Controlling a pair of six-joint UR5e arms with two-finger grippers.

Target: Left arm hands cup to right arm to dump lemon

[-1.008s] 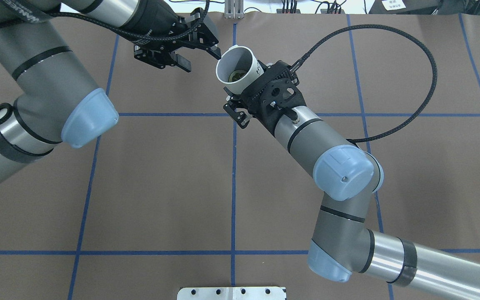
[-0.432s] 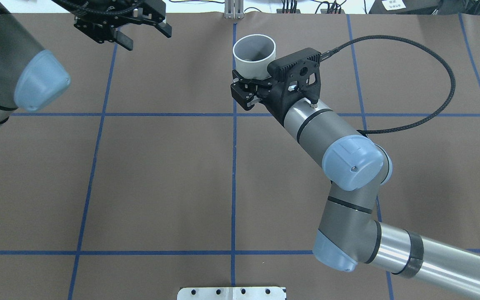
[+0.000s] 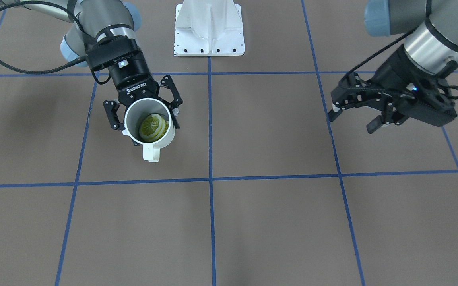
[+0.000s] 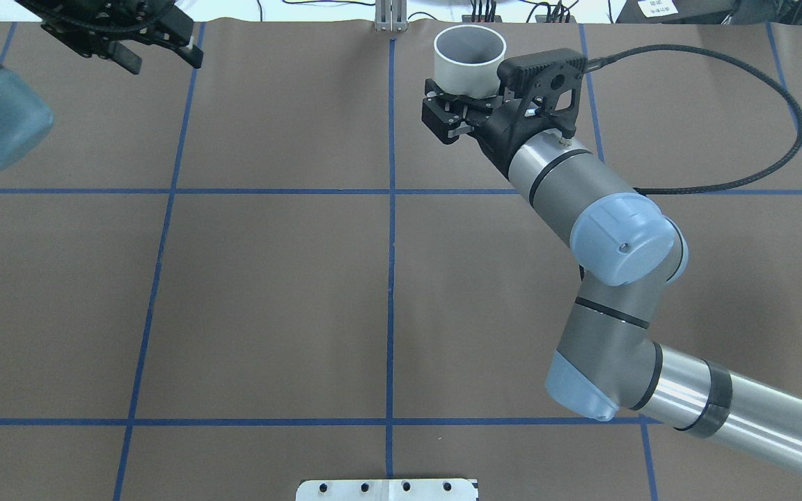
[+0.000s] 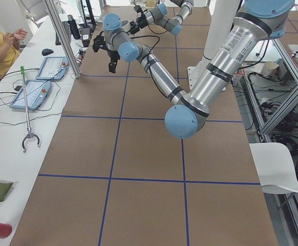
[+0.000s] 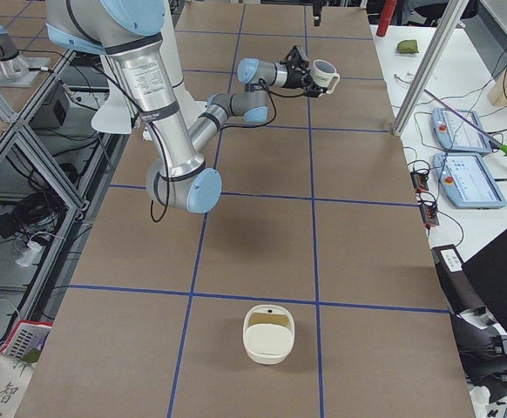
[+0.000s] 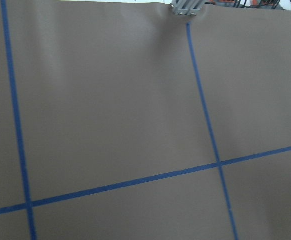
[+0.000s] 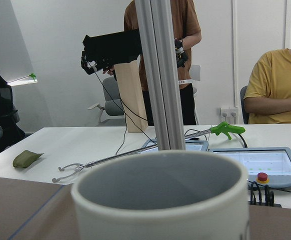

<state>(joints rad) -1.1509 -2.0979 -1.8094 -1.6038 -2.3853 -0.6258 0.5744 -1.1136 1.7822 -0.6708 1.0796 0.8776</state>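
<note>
The white cup [image 3: 149, 133] is held above the table, about upright, with its handle toward the operators' side. The yellow lemon [image 3: 153, 127] lies inside it. My right gripper [image 3: 145, 119], lettered ROBOTIQ, is shut on the cup's wall. In the overhead view the cup [image 4: 469, 59] sits at the far centre-right in the right gripper [image 4: 467, 97], and the lemon is hidden. The cup's rim [image 8: 160, 195] fills the bottom of the right wrist view. My left gripper [image 3: 352, 121] is open and empty, far from the cup; it also shows at the far left of the overhead view [image 4: 161, 62].
Brown table paper with blue tape lines. A white mount plate [image 3: 209, 31] sits at the robot's base. A white bowl-like container [image 6: 269, 333] stands near the table's right end. An aluminium post [image 4: 390, 17] and the operators' desk with tablets [image 5: 36, 92] lie beyond the far edge.
My left arm has drawn back far to the left, open and empty. My right arm has carried the cup to the right and farther away, and turned it from tilted to about upright.
</note>
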